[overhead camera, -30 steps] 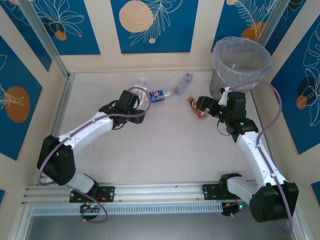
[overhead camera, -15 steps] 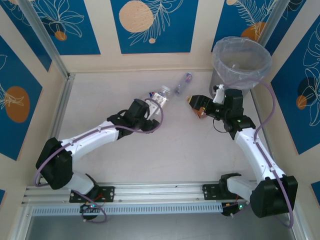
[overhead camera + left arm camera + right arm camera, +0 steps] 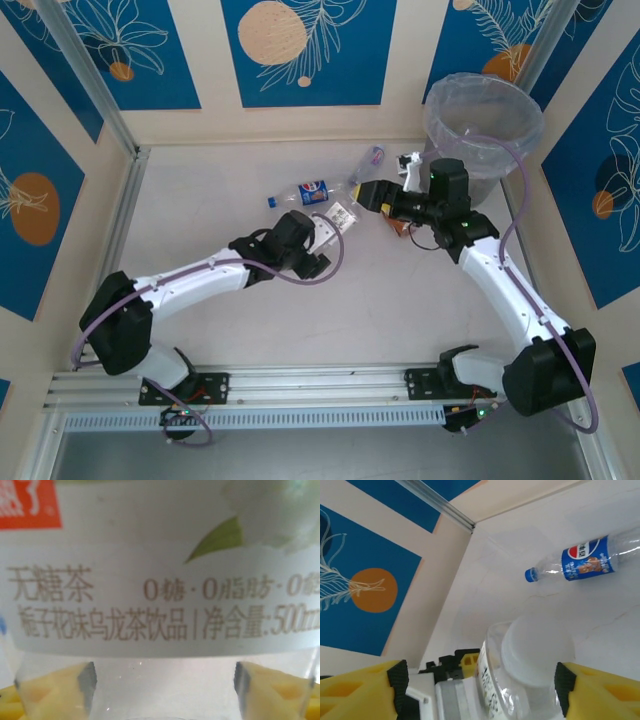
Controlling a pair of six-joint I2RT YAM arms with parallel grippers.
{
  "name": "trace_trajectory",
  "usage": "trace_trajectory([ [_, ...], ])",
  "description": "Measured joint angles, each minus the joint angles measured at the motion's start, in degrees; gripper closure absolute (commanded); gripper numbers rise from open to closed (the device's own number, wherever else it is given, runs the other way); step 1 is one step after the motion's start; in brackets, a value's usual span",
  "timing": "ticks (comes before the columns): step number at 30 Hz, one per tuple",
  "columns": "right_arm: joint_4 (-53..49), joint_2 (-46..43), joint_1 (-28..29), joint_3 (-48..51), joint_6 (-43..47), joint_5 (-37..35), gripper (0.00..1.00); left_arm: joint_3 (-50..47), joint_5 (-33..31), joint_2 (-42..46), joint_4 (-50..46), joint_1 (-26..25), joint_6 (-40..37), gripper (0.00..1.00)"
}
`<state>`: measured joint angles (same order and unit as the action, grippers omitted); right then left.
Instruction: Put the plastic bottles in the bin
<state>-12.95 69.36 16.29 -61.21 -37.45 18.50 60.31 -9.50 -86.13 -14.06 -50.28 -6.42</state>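
My left gripper [image 3: 325,232] [image 3: 162,680] is shut on a clear plastic bottle [image 3: 341,214] [image 3: 160,570] with a white label printed in Chinese, held near the table's middle. My right gripper [image 3: 371,195] [image 3: 480,680] stands open around that bottle's capped end [image 3: 535,655]; its right finger is close to the cap and its left finger is well apart. A blue-labelled bottle [image 3: 301,190] [image 3: 582,560] lies on the table behind. A clear bottle [image 3: 365,165] lies further back. A brown bottle [image 3: 400,229] peeks out under my right arm. The bin [image 3: 484,120] stands at the back right.
An aluminium rail [image 3: 118,220] runs along the table's left edge, and blue and cream wall panels [image 3: 308,50] close in the back and sides. The left gripper's black and yellow body [image 3: 455,667] shows behind the held bottle in the right wrist view.
My left arm carried the white-labelled bottle rightward to the middle. My right gripper left the brown bottle, swung left to the held bottle's cap end, and its jaws have narrowed.
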Motion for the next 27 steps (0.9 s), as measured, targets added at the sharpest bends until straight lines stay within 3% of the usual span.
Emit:
trace_trajectory([
  [11,-3.54,5.14,-0.07,-2.67,-0.04,-2.23,0.38,0.00,-1.53,-1.40,0.22,-1.25,-0.63,0.52],
  [19,-5.53,6.21,-1.07,-2.62,1.55,-2.01,0.23,-0.50,-1.14,-1.29,3.61,-1.31,-0.57,0.53],
  [27,-2.69,6.47,-2.91,-0.42,3.02,7.10,0.24,-0.66,0.09,-0.83,4.87,-1.40,-0.17,0.52],
])
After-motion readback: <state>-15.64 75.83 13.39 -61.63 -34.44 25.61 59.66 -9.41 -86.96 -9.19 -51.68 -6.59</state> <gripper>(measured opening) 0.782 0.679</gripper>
